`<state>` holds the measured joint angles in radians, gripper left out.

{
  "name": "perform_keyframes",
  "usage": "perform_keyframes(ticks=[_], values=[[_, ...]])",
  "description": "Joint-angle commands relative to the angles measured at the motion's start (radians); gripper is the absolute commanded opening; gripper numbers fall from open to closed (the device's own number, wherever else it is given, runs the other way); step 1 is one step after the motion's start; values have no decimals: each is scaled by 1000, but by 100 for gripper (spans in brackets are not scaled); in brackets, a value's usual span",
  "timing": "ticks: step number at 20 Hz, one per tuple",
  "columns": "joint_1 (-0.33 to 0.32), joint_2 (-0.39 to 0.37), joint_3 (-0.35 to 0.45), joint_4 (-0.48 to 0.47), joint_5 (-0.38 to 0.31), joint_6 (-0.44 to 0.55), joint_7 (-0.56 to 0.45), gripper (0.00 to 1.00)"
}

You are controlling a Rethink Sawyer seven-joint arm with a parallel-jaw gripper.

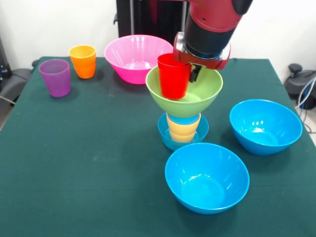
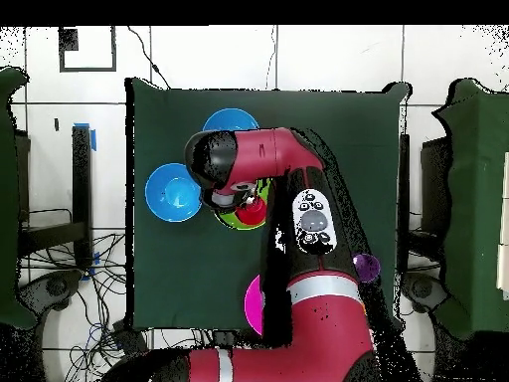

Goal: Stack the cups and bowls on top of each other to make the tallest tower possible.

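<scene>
The pincer [image 1: 190,69] is closed on the rim of the red cup [image 1: 174,76], one finger inside and one outside, with the cup hanging inside the green bowl [image 1: 185,94]. That bowl tops the tower [image 1: 183,116], resting on a blue cup nested in a yellow-orange cup [image 1: 183,129] that stands in the small blue bowl [image 1: 183,133] (a narrow, wobbly base). Lower the cup straight onto the bowl's centre, let go gently, then lift vertically so nothing tips. Two large blue bowls [image 1: 206,177], the pink bowl [image 1: 137,58], purple cup [image 1: 55,77] and orange cup [image 1: 83,61] wait on the tabletop [image 1: 89,168].
</scene>
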<state>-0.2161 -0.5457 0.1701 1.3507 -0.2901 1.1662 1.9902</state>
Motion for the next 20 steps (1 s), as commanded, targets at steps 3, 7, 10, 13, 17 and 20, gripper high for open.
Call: perform_keyframes(ticks=[3, 7, 10, 13, 17, 20], values=[[15, 20, 91, -19, -55, -7, -152, 0], [9, 21, 100, -18, -55, -13, -163, 0], [13, 20, 100, -21, -64, -17, -163, 0], [13, 18, 101, -16, -66, -24, -162, 0], [10, 18, 104, -15, -68, -30, -167, 0], [7, 21, 108, -19, -65, -29, -172, 0]])
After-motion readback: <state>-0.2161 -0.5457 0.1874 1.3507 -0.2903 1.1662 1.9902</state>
